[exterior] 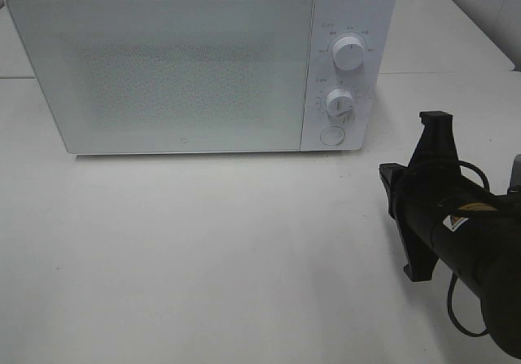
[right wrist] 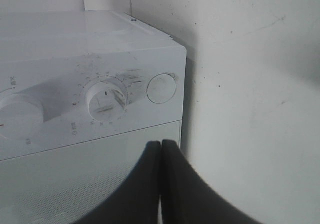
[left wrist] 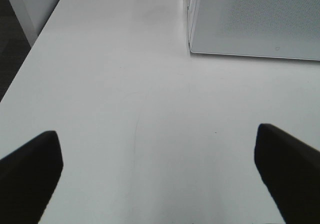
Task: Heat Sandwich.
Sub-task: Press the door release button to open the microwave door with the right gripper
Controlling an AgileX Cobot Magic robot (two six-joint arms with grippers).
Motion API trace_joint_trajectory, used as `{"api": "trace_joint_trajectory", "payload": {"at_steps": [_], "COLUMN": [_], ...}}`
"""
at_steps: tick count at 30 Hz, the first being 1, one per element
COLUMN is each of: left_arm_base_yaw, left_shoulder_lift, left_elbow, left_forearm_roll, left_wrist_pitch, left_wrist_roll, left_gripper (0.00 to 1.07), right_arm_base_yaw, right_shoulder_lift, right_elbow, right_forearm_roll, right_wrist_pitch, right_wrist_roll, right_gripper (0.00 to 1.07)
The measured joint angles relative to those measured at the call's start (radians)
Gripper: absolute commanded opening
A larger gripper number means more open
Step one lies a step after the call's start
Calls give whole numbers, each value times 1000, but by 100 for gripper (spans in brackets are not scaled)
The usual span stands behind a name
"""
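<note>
Lab test bench: lone microwave (exterior: pixel 199 63) (door closed) on bare white table (exterior: pixel 203 258).

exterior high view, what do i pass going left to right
microwave door → control panel → right hand

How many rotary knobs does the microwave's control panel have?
2. On the control panel, the upper knob sits above the lower knob. The round button beneath is not a knob.
</note>
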Motion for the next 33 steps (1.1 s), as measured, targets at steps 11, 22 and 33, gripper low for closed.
{"api": "trace_joint_trajectory", "payload": {"at_steps": [11, 22, 33], "left_arm_base_yaw": [0, 0, 0], "left_shoulder_lift": [0, 0, 0], "left_elbow": [0, 0, 0], "left_forearm_roll": [0, 0, 0], "left_wrist_pitch": [0, 0, 0], "left_wrist_roll": [0, 0, 0], "left_gripper": [100, 100, 100], "right_arm_base_yaw": [0, -88, -195], "right_shoulder_lift": [123, 209, 313], "right_elbow": [-94, -182, -337], "right_forearm_roll": [-13, -136, -214], "right_wrist_pitch": [2, 35, 121], "right_wrist_roll": [14, 38, 38], "right_gripper": [0, 0, 0]}}
